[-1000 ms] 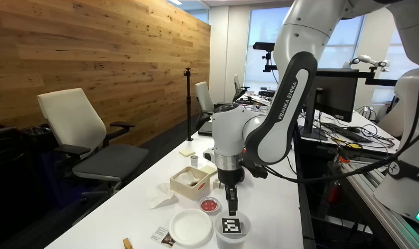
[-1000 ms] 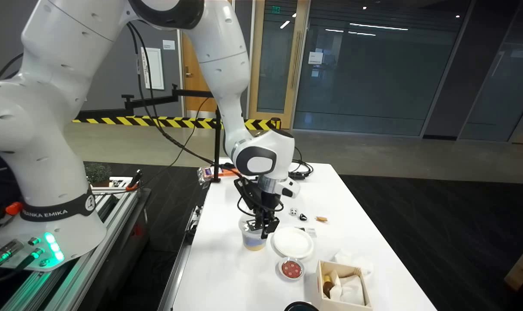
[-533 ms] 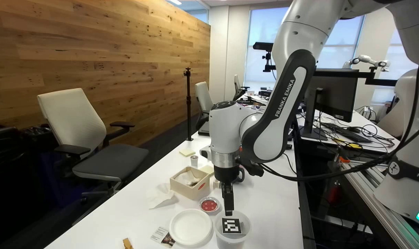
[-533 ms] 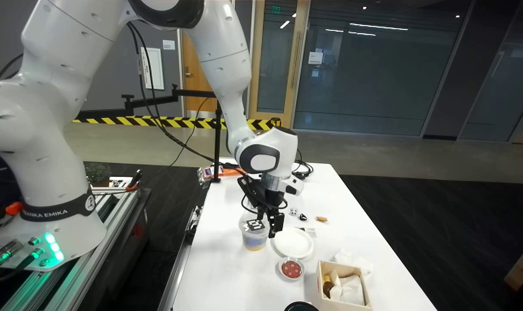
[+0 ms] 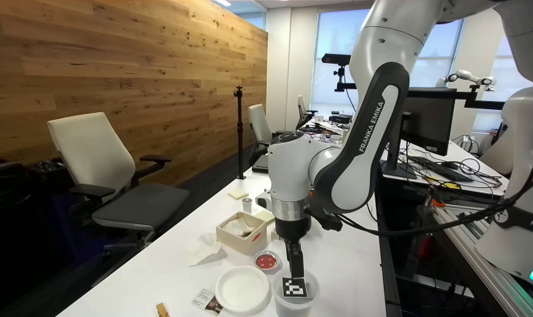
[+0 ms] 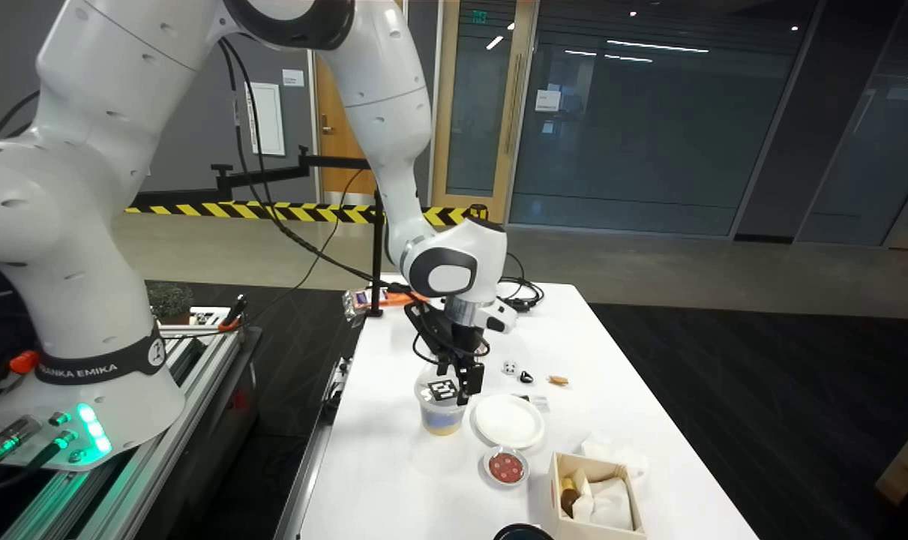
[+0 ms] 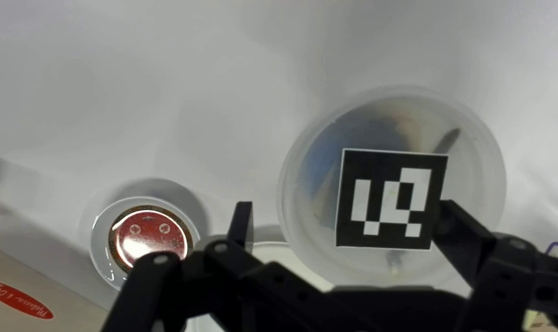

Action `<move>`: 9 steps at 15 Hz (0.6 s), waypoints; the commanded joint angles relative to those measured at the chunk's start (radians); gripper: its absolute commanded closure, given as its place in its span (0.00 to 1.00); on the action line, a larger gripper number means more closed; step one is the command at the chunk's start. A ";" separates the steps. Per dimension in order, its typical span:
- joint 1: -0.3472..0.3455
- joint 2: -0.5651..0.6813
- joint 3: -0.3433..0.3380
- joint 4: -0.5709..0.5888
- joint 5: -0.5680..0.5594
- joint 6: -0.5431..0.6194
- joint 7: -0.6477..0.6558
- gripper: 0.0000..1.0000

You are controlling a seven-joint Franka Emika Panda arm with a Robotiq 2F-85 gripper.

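Note:
My gripper point(image 7: 345, 207) is open, with nothing between its fingers. It points down above a translucent round tub point(image 7: 472, 157) with a black-and-white square marker point(image 7: 389, 198) on top. The tub point(image 5: 292, 307) point(image 6: 442, 421) stands on the table in both exterior views. Blue and tan contents show dimly through it. In the wrist view one finger overlaps the marker's edge and the other lies outside the rim; I cannot tell whether either touches. A white plate point(image 5: 243, 289) and a small white bowl with a red inside point(image 5: 266, 262) point(image 7: 149, 235) are beside the tub.
A pale wooden box point(image 5: 232, 241) with cloth inside stands past the bowl, near a crumpled napkin point(image 5: 204, 253). A printed card point(image 5: 207, 302) lies by the plate. Small items, including a brown piece point(image 6: 558, 381), lie farther along. A dark round rim point(image 6: 522, 532) shows at the frame edge.
The gripper shifted toward the plate side, then swung back over the tub and is slightly tilted. The marker, partly hidden in an exterior view a second ago, now shows. Table objects have not moved.

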 commanded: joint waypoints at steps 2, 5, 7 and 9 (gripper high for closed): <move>0.022 -0.081 -0.013 -0.090 -0.036 0.063 0.022 0.00; 0.038 -0.116 -0.024 -0.128 -0.046 0.105 0.028 0.25; 0.049 -0.127 -0.029 -0.142 -0.056 0.120 0.026 0.34; 0.048 -0.131 -0.020 -0.150 -0.059 0.128 0.018 0.49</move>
